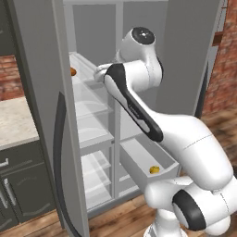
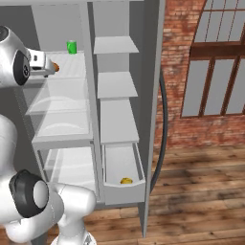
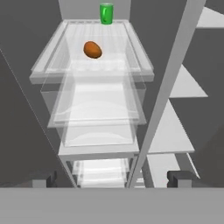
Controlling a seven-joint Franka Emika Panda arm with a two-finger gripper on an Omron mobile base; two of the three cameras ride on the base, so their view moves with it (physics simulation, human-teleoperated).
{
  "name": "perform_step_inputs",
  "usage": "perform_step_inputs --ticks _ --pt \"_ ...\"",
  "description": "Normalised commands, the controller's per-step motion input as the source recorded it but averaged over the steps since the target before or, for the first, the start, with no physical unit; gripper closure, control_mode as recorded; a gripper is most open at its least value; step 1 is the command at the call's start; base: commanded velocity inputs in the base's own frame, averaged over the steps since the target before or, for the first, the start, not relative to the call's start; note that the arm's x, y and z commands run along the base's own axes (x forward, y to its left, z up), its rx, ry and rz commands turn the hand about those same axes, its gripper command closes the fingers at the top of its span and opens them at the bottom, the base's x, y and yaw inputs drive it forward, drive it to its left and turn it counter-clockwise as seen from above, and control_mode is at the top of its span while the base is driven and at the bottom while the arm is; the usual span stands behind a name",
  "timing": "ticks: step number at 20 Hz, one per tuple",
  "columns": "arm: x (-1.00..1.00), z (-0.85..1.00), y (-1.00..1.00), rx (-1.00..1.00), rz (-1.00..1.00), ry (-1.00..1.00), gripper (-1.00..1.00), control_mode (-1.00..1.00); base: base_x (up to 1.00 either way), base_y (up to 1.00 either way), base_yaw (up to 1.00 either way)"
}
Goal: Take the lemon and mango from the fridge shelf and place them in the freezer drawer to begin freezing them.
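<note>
The orange mango (image 3: 92,49) lies on the white rimmed fridge shelf (image 3: 141,62), ahead of my gripper (image 3: 113,179). The gripper is open, its two dark fingertips (image 3: 181,178) wide apart with nothing between them, and it stands short of the shelf's front edge. From the right base view the mango (image 2: 56,67) sits just past my hand. The left base view shows the mango (image 1: 73,71) at the shelf's left side. The yellow lemon (image 2: 126,181) rests in the pulled-out light grey freezer drawer (image 2: 139,168), low down; the lemon (image 1: 154,169) lies near the drawer's (image 1: 134,159) front.
A green can (image 3: 106,13) stands at the back of the same shelf. Clear glassy shelves and bins stack below it. A grey divider post (image 3: 168,87) runs just right of the shelf. Both fridge doors (image 1: 41,115) hang open on either side.
</note>
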Motion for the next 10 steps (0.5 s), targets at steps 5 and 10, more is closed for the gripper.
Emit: perform_step_inputs --ticks 5,10 --pt "0.22 -0.29 0.20 0.00 0.00 0.00 -1.00 -1.00 0.00 0.00 0.00" --pt "0.46 -0.01 0.30 0.02 0.00 0.00 -1.00 -1.00 0.00 0.00 0.00"
